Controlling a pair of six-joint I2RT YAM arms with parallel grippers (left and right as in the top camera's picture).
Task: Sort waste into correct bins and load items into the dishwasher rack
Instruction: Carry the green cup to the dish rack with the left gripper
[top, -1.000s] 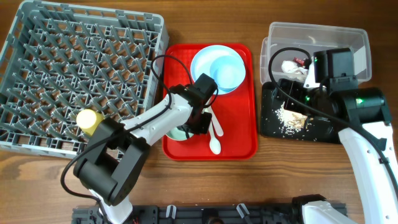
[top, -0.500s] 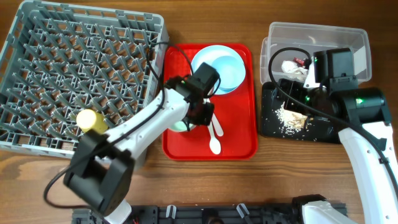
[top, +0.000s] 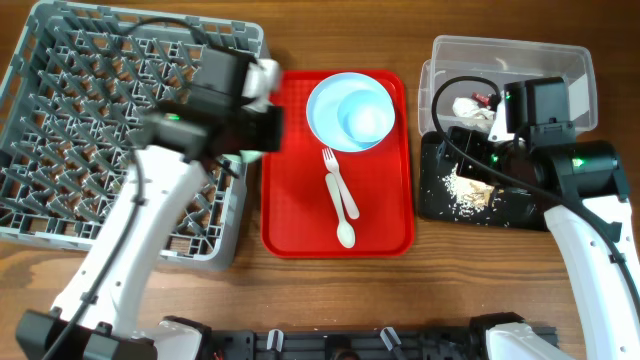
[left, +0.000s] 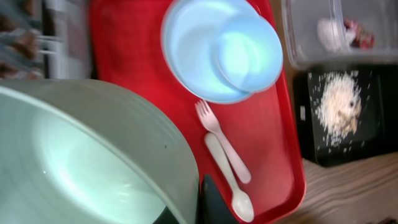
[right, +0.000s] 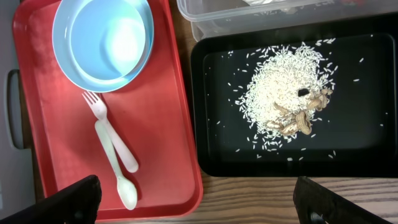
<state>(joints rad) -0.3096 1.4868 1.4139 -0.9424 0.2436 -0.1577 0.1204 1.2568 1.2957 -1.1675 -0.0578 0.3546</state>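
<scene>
Wood-grain table (top: 450, 280) fills the bottom of the overhead view, and on it, low in the centre, sits the red serving tray (top: 295, 220). At the tray's lower end a white plastic spoon (right: 118, 171) and a white plastic fork (right: 115, 142) lie side by side and touching, tines pointing up-frame. To the right, just beside the red tray, the shallow black tray (right: 360, 143) holds a heap of pale rice-like food scraps (right: 283, 93) with a few beige bits in it. The right gripper (right: 196, 186) hangs above this tray's upper edge with its fingers spread wide apart and nothing between them. Further up the red tray, the pale blue plate (right: 62, 37) carries the pale blue bowl (right: 112, 40), set off-centre toward the plate's right side. Left of the plate, the left gripper (left: 200, 199) is clamped on the rim of the pale green bowl (left: 81, 162), which looms blurred across the lower left of the left wrist view; overhead, this arm hangs over the right edge of the grey dishwasher rack (top: 90, 100), which fills the upper left. At the upper right, the clear plastic tub (top: 560, 55) holds the crumpled white tissue (top: 468, 106) and the red wrapper (left: 359, 38) close together.
</scene>
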